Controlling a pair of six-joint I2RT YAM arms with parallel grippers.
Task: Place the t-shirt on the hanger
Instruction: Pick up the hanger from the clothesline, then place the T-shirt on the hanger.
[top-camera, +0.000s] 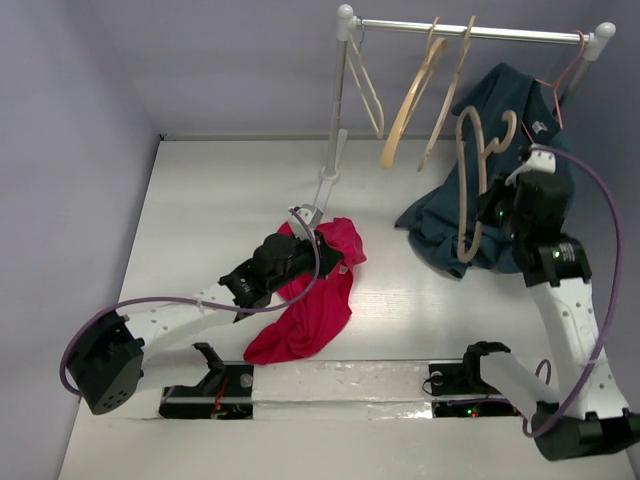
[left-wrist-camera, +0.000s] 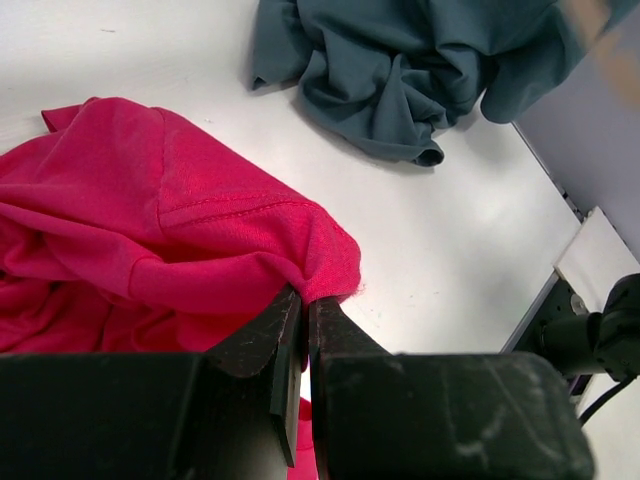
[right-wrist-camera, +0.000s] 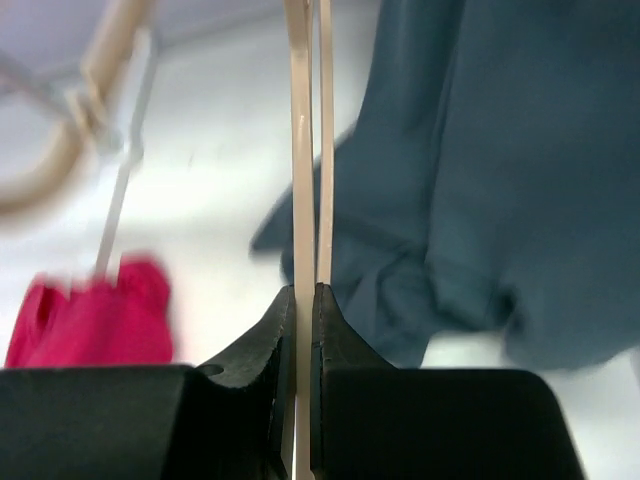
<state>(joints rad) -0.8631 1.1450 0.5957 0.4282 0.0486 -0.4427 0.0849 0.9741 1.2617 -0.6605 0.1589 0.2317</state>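
Observation:
The crimson t-shirt (top-camera: 305, 315) lies crumpled on the white table, left of centre. My left gripper (top-camera: 325, 258) is shut on a fold at its upper edge; the left wrist view shows the jaws (left-wrist-camera: 305, 297) pinching the red cloth (left-wrist-camera: 150, 220). My right gripper (top-camera: 493, 212) is shut on a tan wooden hanger (top-camera: 470, 190) and holds it on its side in front of the teal shirt, hook to the right. In the right wrist view the hanger (right-wrist-camera: 300, 150) runs straight up from between the closed jaws (right-wrist-camera: 303, 290), and the t-shirt (right-wrist-camera: 90, 310) shows blurred at the lower left.
A clothes rack (top-camera: 336, 110) stands at the back, with a thin white hanger (top-camera: 365, 85) and two more tan hangers (top-camera: 415, 100) on its rail. A dark teal shirt (top-camera: 500, 110) hangs from a pink hanger (top-camera: 565, 70) and drapes onto the table; it also shows in the left wrist view (left-wrist-camera: 400, 70).

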